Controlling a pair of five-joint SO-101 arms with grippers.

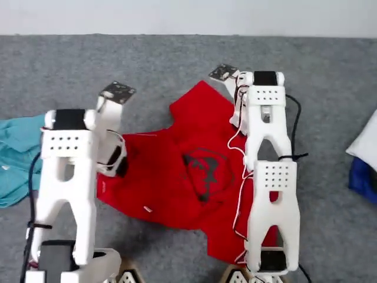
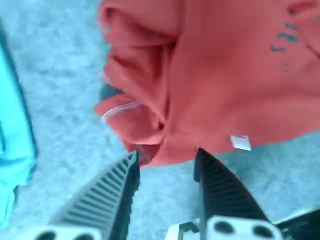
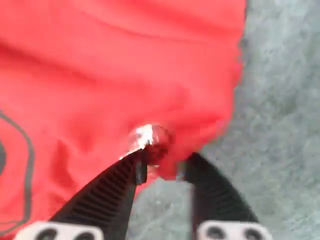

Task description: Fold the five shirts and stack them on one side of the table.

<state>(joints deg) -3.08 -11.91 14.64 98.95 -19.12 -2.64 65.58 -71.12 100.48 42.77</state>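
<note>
Step in hand: the first fold of the red shirt (image 1: 177, 159), which lies crumpled, print side up, at the centre of the bench (image 1: 177, 59).

- **Left gripper** (image 2: 167, 156): above the bunched hem on its side. The jaws are apart, with the tips still well above the cloth.
- **Right gripper** (image 3: 167, 162): at the shirt's edge on its side. The jaws are closing on a small fold of cloth.

Next move, as judged: lower and close the left jaws on the hem, then raise both edges together to spread the shirt flat for folding.

A teal shirt (image 1: 17, 153) lies at the bench edge.

Writing: the dark chest print (image 1: 204, 171) shows no legible letters, and the white tag (image 2: 241, 142) is unreadable.
</note>
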